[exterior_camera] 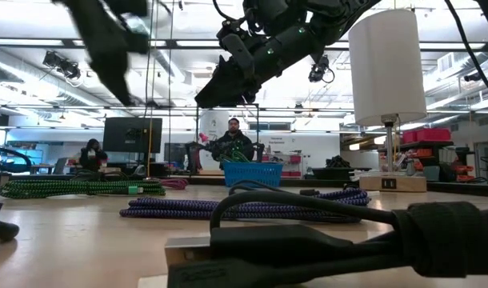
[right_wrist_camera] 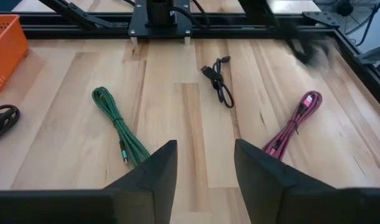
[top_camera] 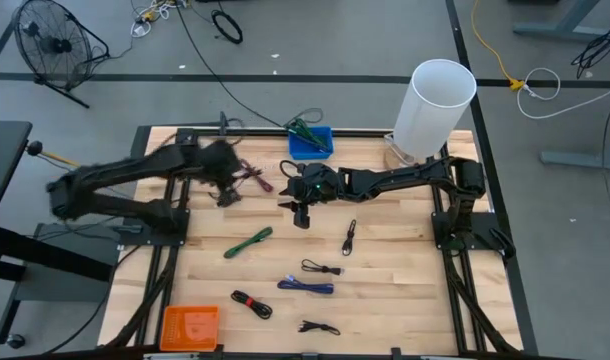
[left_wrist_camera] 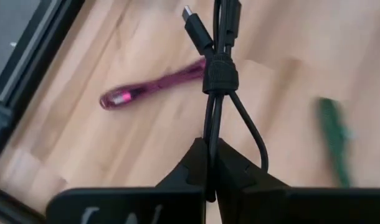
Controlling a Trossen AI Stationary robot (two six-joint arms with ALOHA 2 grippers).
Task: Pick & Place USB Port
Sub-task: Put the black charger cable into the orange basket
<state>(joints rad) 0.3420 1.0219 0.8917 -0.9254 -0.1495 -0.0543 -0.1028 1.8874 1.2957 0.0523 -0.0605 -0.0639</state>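
A black cable (left_wrist_camera: pixel 216 93), bundled by a tie, is pinched between the closed fingers of the left claw (left_wrist_camera: pixel 210 177), its plug ends hanging clear of the wood just beyond the fingertips. In the high view the left claw (top_camera: pixel 223 170) is blurred, above the worktop (top_camera: pixel 405 260) near its far left corner. A pink cable (left_wrist_camera: pixel 154 89) is seen lying on the wood past the held cable, and part of a green cable (left_wrist_camera: pixel 335 140) off to one side of the claw.

The right claw (right_wrist_camera: pixel 204 163) is held over the middle of the worktop with its fingers parted and nothing between them; in the high view it (top_camera: pixel 297 205) is reached well out from its base toward the left arm. Ahead of it, in its wrist view, a short black cable (right_wrist_camera: pixel 217 79) lies between the green cable (right_wrist_camera: pixel 118 126) and the pink cable (right_wrist_camera: pixel 293 126), all apart from one another.

A blue bin (top_camera: pixel 310 142) is set at the far edge, just beyond the right claw, with a white cylinder (top_camera: pixel 433 108) farther along that edge. Nearer the front, several more cables are scattered, a purple cable (top_camera: pixel 307 287) among them, and an orange bin (top_camera: pixel 190 327) sits at the front left corner. In the low view, two people are seen seated in the room behind.
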